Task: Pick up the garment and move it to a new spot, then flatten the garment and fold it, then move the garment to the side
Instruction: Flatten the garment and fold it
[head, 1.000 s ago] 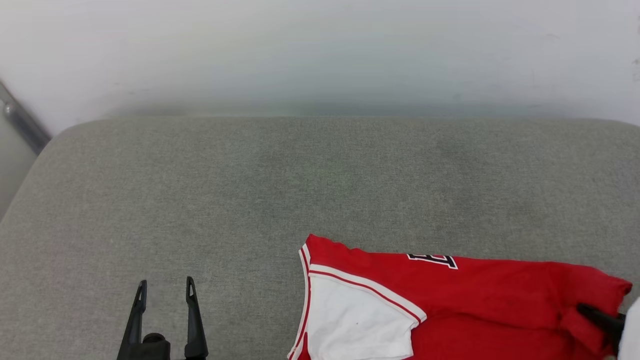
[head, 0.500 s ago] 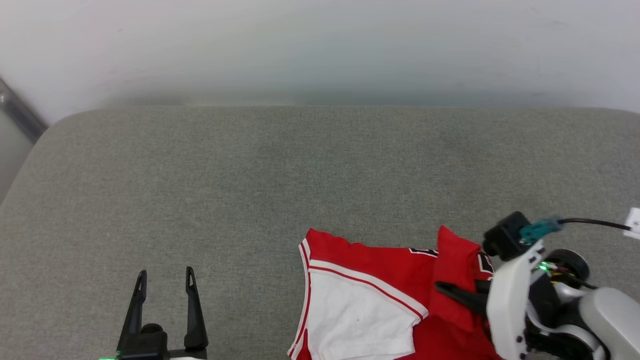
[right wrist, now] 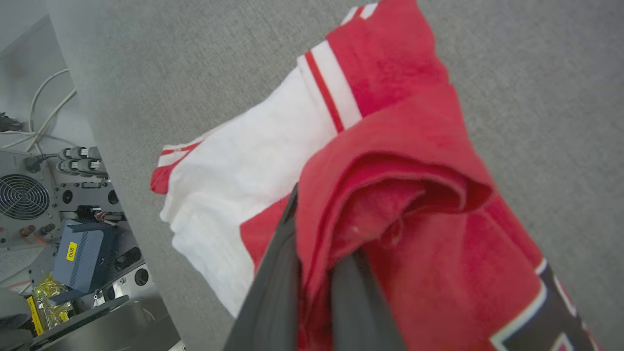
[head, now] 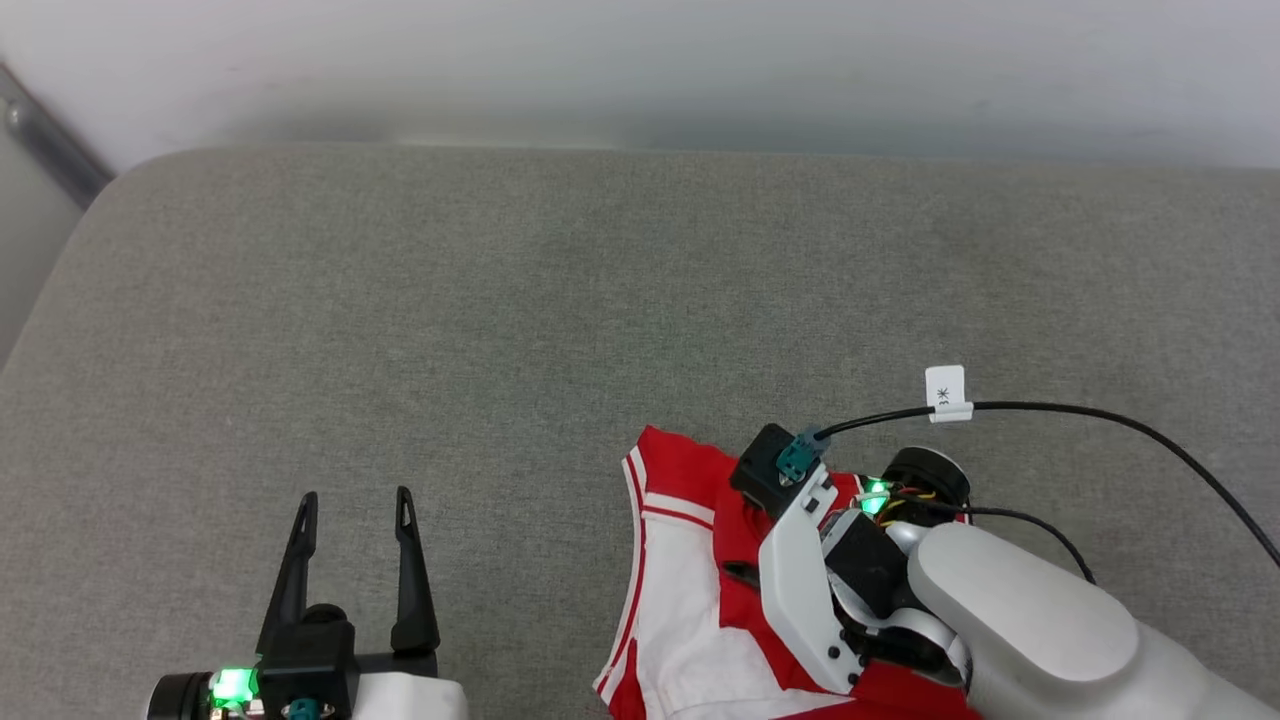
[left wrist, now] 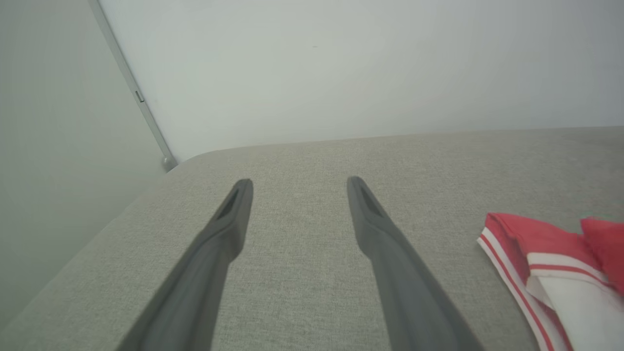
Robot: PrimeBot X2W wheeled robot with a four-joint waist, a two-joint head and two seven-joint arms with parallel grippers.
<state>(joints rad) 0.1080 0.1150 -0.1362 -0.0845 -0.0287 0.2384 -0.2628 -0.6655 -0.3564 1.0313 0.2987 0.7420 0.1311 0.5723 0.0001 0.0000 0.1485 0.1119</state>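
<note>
Right tool (right wrist: 319, 229) is clamped on a red fold of the jersey (head: 670, 600), bunched at the near edge of the grey surface (head: 500, 300); best lay it down on the jersey and let go. Left tool (head: 355, 495) hovers, fingers apart, empty.

At the lower right of your head view, the right forearm (head: 1030, 610) wears a smooth pale shell. Ahead of it are a white bracket (head: 800, 590), a teal plug (head: 797, 458) and a black cable (head: 1100, 415) with a white tag (head: 946, 392). At the lower left, the left gripper (head: 356, 495) has long, dark, tapering fingers (head: 405, 560) above a green light (head: 232, 686).
</note>
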